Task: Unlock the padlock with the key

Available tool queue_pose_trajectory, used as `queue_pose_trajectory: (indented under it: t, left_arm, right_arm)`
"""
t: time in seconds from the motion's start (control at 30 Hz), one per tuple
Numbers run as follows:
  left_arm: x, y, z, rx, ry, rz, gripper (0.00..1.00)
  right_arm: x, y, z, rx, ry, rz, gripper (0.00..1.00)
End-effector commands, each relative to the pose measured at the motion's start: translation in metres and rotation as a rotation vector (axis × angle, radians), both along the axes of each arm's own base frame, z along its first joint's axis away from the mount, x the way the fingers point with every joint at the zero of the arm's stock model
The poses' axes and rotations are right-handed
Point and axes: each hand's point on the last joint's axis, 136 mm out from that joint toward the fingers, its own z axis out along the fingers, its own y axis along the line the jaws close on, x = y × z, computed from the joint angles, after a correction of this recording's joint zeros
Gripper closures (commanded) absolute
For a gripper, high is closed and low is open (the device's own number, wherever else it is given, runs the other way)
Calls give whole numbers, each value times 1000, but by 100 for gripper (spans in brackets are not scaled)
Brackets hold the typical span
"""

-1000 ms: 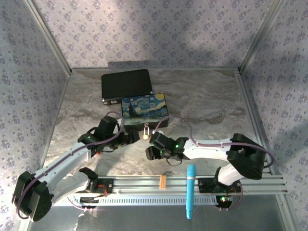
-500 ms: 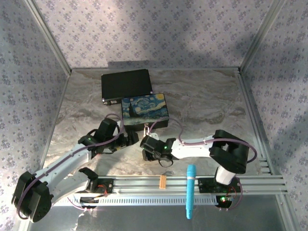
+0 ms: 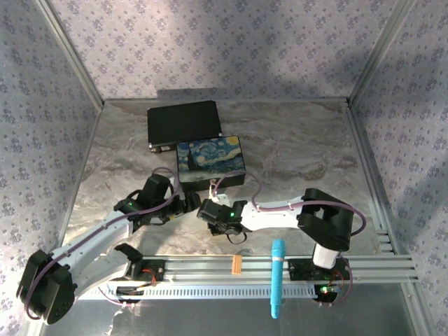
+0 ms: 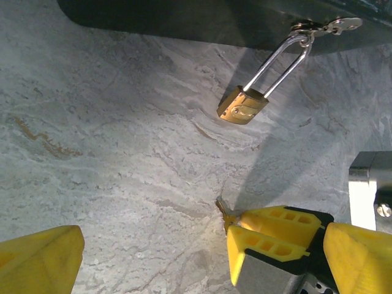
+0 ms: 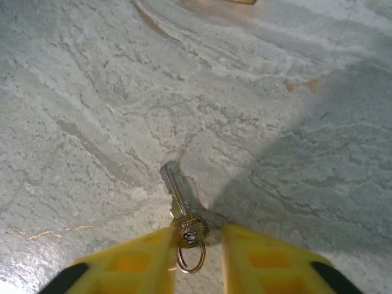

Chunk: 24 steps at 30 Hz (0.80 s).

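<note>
Change since the earlier frame: the right arm has swung left with its elbow drawn in, and the right end effector (image 5: pixel 199 236) has its fingers closer together.

Item 1, key (image 5: pixel 176 199): lies flat on the marbled worktop (image 3: pixel 301 154), blade pointing away from the wrist. Its ringed head sits between the 2 yellow fingers (image 5: pixel 131 263). A gap shows beside the head, so the fingers are apart, not clamped.

Item 2, padlock (image 4: pixel 243 105): brass body, silver shackle hooked through the hasp of the starry-night box (image 3: pixel 210 157), near the key.

Item 3, left end effector (image 4: pixel 202 254): fingers wide apart, holding nothing, near the padlock.
</note>
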Motion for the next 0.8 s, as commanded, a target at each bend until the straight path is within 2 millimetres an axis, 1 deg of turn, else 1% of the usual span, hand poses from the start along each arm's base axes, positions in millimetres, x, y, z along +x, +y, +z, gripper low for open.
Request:
queue_pose_trajectory:
  t: [0.0,0.1,0.23,0.27,0.33,0.5,0.63,0.77]
  left_arm:
    - [6,-2,8,-21,-33,16,0]
    - [5,-2,7,-25,-29,17,0]
    - [5,-3,3,-42,-26,32,1]
    - [5,-4,2,-55,-23,37,2]
    - [6,-10,0,-110,-23,52,5]
    - [11,-16,-1,-219,-41,147,12]
    - [17,-24,8,-321,-111,216,20]
    - [19,-32,16,-356,-160,235,27]
  right_arm:
    - [-10,0,-10,-36,42,11,78]
    - [-11,2,-10,-26,49,17,81]
    - [-10,7,-13,40,78,23,90]
    - [-9,9,-12,69,81,30,91]
    - [-7,10,-10,118,85,43,96]
    - [-5,9,-5,186,95,46,100]
    - [2,11,3,296,113,12,100]
    - [13,11,15,405,118,-21,100]
